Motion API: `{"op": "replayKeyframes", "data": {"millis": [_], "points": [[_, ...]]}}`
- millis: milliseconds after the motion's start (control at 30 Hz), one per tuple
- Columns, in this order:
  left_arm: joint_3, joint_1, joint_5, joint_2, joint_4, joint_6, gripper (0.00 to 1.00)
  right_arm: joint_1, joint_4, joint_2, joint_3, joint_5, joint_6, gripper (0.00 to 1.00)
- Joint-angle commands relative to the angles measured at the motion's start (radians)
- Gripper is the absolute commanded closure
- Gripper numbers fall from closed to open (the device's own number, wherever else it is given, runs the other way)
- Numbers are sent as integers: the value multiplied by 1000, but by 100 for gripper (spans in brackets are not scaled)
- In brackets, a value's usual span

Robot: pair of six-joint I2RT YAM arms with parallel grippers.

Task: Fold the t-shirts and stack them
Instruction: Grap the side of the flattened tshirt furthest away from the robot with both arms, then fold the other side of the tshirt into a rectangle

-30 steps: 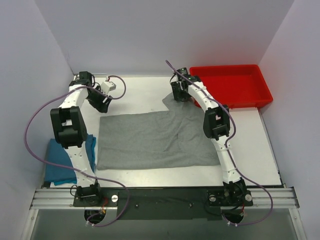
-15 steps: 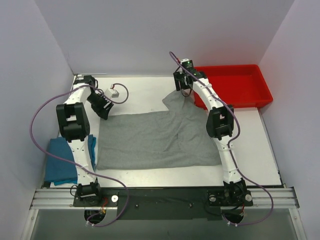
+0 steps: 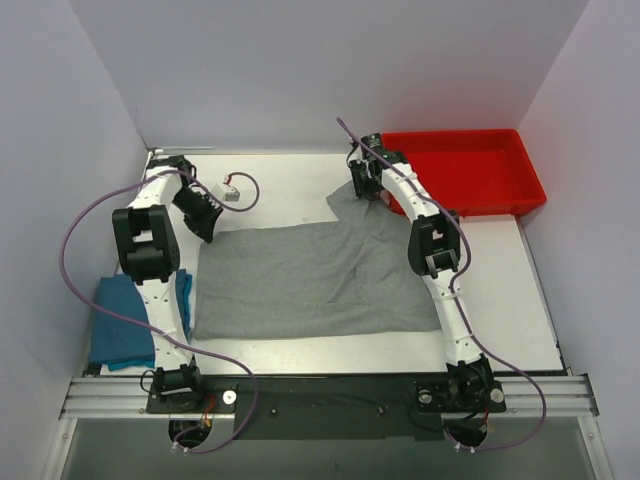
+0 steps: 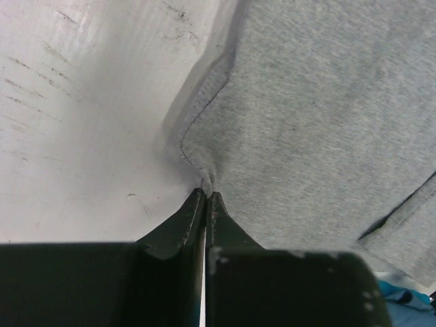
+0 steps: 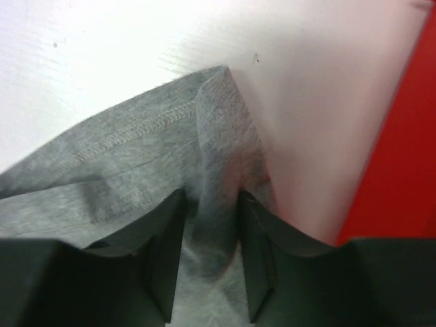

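Note:
A grey t-shirt (image 3: 310, 280) lies spread flat across the middle of the white table (image 3: 500, 300). My left gripper (image 3: 207, 232) is at its far left corner, and in the left wrist view that gripper (image 4: 206, 194) is shut on the corner's hem, with the grey t-shirt (image 4: 320, 122) stretching away to the right. At the far right sleeve is my right gripper (image 3: 366, 192). In the right wrist view the right gripper (image 5: 210, 204) has a ridge of the grey t-shirt (image 5: 136, 150) bunched between its fingers, touching both. A folded blue t-shirt (image 3: 125, 320) lies at the near left.
A red bin (image 3: 520, 170) stands at the back right, close to the right of the right gripper, and its wall (image 5: 402, 150) fills the right edge of the right wrist view. White walls close in the table on three sides. Purple cables loop off both arms.
Both grippers came down onto the shirt's far corners. The left jaws closed on the left corner. The right jaws narrowed round a fold of the sleeve.

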Motion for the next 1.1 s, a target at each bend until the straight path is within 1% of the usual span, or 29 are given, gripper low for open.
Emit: {"op": "replayKeyframes", "data": {"millis": [0, 33, 67, 200, 233, 367, 400, 500, 533, 567, 633, 667, 700, 733, 767, 800, 833, 867, 900, 1000, 1033, 1067], "points": [[59, 2, 77, -20, -89, 20, 100, -2, -52, -4, 50, -3, -9, 76], [60, 2, 74, -23, -86, 14, 100, -1, -50, -7, 46, -4, -9, 83], [60, 2, 75, -34, -83, 12, 100, -2, -53, -16, 32, -1, -4, 100], [46, 2, 96, -97, -24, -17, 100, -4, -50, -88, -28, 9, 4, 100], [37, 1, 95, -112, 3, -12, 100, -5, -49, -111, -38, 8, 29, 100], [-45, 1, 69, -195, 80, 35, 100, 1, -13, -277, -173, -44, 53, 100], [-70, 1, 58, -219, 98, 41, 100, 4, -6, -339, -239, -69, 54, 100], [-110, -1, 47, -261, 115, 89, 100, 16, -4, -449, -379, -87, 76, 100], [-131, -4, 40, -281, 123, 96, 100, 18, -1, -505, -453, -96, 80, 100], [-142, -8, 38, -293, 121, 115, 100, 22, 0, -535, -488, -101, 97, 100], [-180, -16, 38, -328, 125, 147, 100, 25, 2, -637, -627, -127, 120, 100], [-211, -21, 37, -353, 118, 179, 100, 28, 2, -670, -658, -133, 126, 100], [-226, -22, 34, -364, 115, 193, 100, 33, 0, -735, -736, -136, 142, 100], [-260, -22, 29, -390, 109, 225, 100, 36, 0, -766, -773, -133, 152, 100], [-297, -21, 24, -402, 106, 241, 100, 35, -1, -842, -863, -130, 177, 100], [-320, -22, 11, -425, 105, 276, 100, 34, -1, -877, -903, -129, 192, 100], [-357, -22, 0, -448, 105, 291, 100, 36, -1, -950, -996, -136, 214, 100], [-381, -22, -3, -459, 105, 325, 100, 42, -1, -981, -1047, -138, 226, 100], [-423, -22, -5, -482, 106, 342, 100, 48, -1, -1048, -1130, -142, 246, 100], [-478, -25, -12, -503, 126, 382, 100, 58, -9, -1165, -1313, -147, 296, 100], [-493, -25, -26, -502, 140, 385, 100, 56, -10, -1215, -1400, -139, 333, 100], [-500, -24, -32, -502, 147, 391, 100, 53, -9, -1239, -1437, -136, 364, 100]]}}
